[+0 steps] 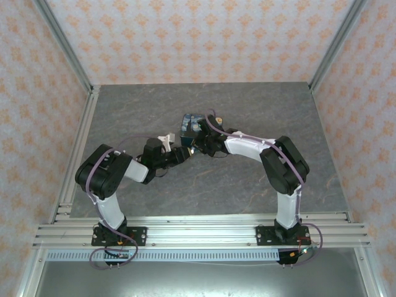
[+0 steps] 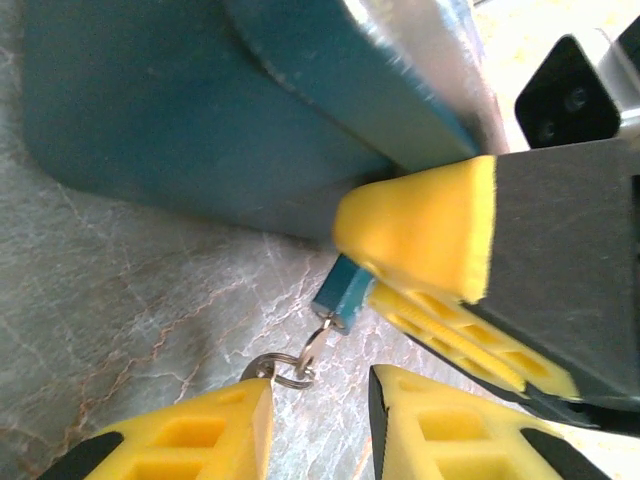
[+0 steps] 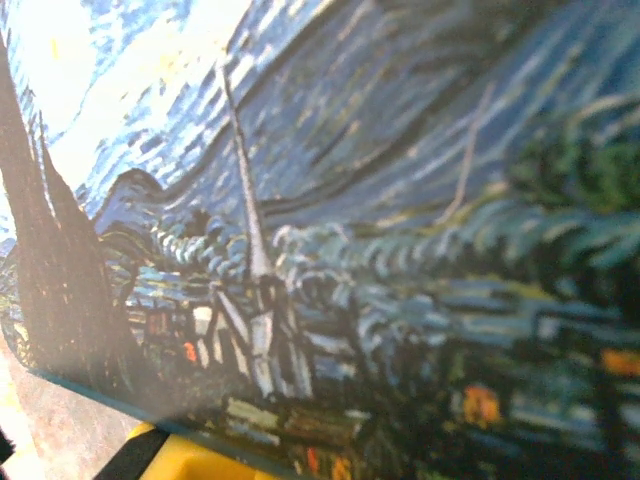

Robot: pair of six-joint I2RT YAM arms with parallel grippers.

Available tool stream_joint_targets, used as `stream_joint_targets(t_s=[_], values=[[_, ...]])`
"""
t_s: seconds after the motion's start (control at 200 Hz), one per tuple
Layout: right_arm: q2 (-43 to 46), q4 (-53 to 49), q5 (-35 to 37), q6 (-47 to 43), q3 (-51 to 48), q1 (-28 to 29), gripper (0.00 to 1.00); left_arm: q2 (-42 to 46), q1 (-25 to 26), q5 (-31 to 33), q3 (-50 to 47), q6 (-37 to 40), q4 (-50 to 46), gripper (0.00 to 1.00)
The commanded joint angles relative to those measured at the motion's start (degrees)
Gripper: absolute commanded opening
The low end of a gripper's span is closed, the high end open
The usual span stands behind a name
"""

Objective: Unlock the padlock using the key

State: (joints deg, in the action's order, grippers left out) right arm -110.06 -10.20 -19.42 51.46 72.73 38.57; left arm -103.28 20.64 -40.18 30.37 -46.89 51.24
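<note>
The small teal padlock hangs just above the table, pinched between the yellow fingers of my right gripper, which reaches in from the right. The thin metal key sticks out of the padlock's lower end, and a wire ring hangs from it. My left gripper sits right below, jaws apart, with bare table in the gap. The ring rests against the tip of its left finger. From above, the two grippers meet at mid-table, left gripper and right gripper.
The Starry Night tin stands just behind the grippers; its blue side looms over the padlock and its painted lid is very close to the right wrist camera. Grey marbled table lies around, framed by aluminium rails.
</note>
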Motion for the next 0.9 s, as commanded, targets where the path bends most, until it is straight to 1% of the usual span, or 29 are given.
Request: stream_joint_targets(t_s=[0.0, 0.105, 0.285, 0.315, 0.34, 0.435, 0.52, 0.641, 0.776, 0.896], values=[[2.66, 2.07, -0.71, 1.23, -0.48, -0.33, 0.0, -0.07, 0.7, -0.86, 1.62, -0.31, 3.22, 0.31], [2.72, 2.53, -1.08, 1.83, -0.75, -0.51, 0.0, -0.32, 0.68, -0.95, 1.79, 0.22, 2.49, 0.31], [2.83, 3.07, -1.82, 2.74, -0.84, -0.69, 0.0, -1.81, 0.74, -1.73, 2.28, -0.37, 3.95, 0.31], [2.91, 3.07, -1.93, 2.85, -0.79, -0.69, 0.0, -2.12, 0.71, -1.89, 2.4, -0.53, 3.95, 0.31], [2.92, 3.13, -2.01, 3.0, -0.83, -0.73, 0.0, -2.31, 0.71, -2.04, 2.49, -0.65, 5.76, 0.31], [2.92, 3.54, -2.3, 3.7, -0.97, -0.86, 0.0, -2.71, 0.71, -2.51, 2.92, -0.74, 6.28, 0.29], [2.79, 3.86, -2.54, 4.26, -1.01, -0.95, 0.0, -2.71, 0.71, -2.87, 3.05, -0.46, 6.23, 0.25], [2.83, 4.14, -2.82, 4.99, -1.1, -1.06, 0.0, -2.62, 0.71, -3.64, 3.29, 0.02, 5.89, 0.15], [2.84, 5.13, -3.53, 6.62, -1.54, -1.3, 0.0, -1.65, 1.02, -4.14, 3.54, 2.17, 3.86, 0.0], [2.88, 4.61, -4.2, 6.63, -0.94, -1.32, 0.0, 0.78, 2.05, -3.0, 3.88, 7.23, -1.87, 0.0]])
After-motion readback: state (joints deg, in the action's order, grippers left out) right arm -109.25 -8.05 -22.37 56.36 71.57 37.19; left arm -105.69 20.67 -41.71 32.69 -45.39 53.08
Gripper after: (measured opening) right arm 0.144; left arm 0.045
